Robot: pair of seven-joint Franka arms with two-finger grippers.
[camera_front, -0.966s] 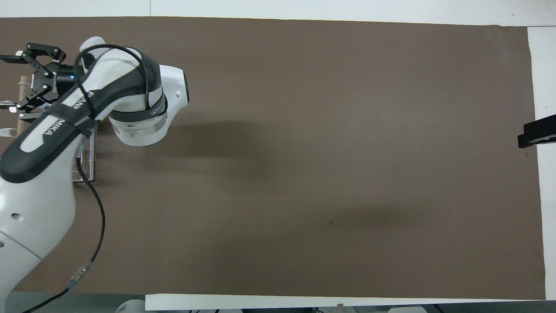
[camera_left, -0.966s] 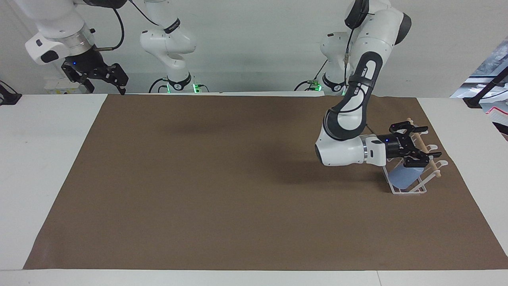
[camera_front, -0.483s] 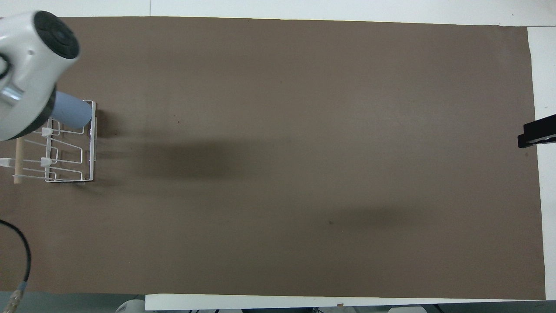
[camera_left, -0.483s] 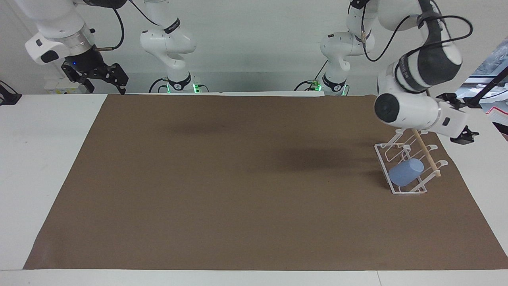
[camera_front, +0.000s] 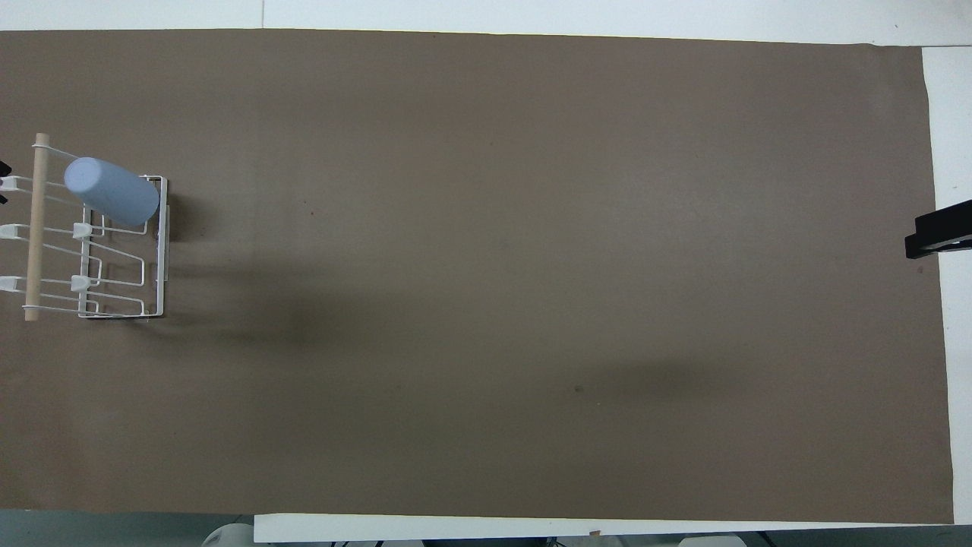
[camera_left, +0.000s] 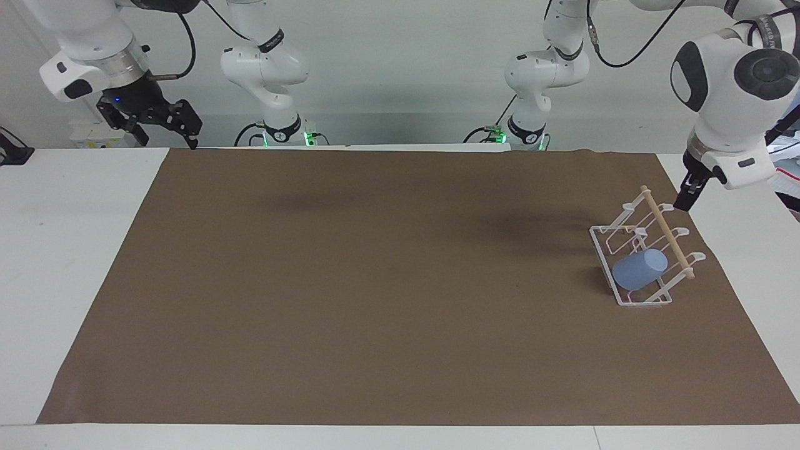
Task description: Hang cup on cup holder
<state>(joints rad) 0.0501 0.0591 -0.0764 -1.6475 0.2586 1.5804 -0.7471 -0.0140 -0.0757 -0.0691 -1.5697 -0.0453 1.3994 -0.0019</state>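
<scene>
From across the table, the left gripper (camera_left: pixel 684 194) hangs in the air off the end of the cup holder (camera_left: pixel 644 253) that lies nearer to the robots, touching nothing and holding nothing; I cannot tell whether its fingers are spread or pressed together. The right gripper (camera_left: pixel 164 122) waits, raised over the table edge at the right arm's end, fingers parted and empty. Half a second ago the left arm's white wrist covered the rack's top; now it has lifted clear toward the table's end, and the whole wooden dowel (camera_left: pixel 667 234) shows. The cup (camera_left: pixel 639 269), a matte light-blue tumbler, lies slanted on a prong at the rack's end farther from the robots, exactly where it was. The rack is thin white wire on a brown mat (camera_left: pixel 375 287).

From overhead, the left gripper shows only as a black sliver (camera_front: pixel 3 182) at the picture's edge, beside the dowel (camera_front: pixel 34 228). The arm that hid half the cup holder (camera_front: pixel 114 258) earlier is gone. The cup (camera_front: pixel 112 191) tapers toward its flat closed base, which points up over the dowel side, and its wide mouth sits low at the base frame.
</scene>
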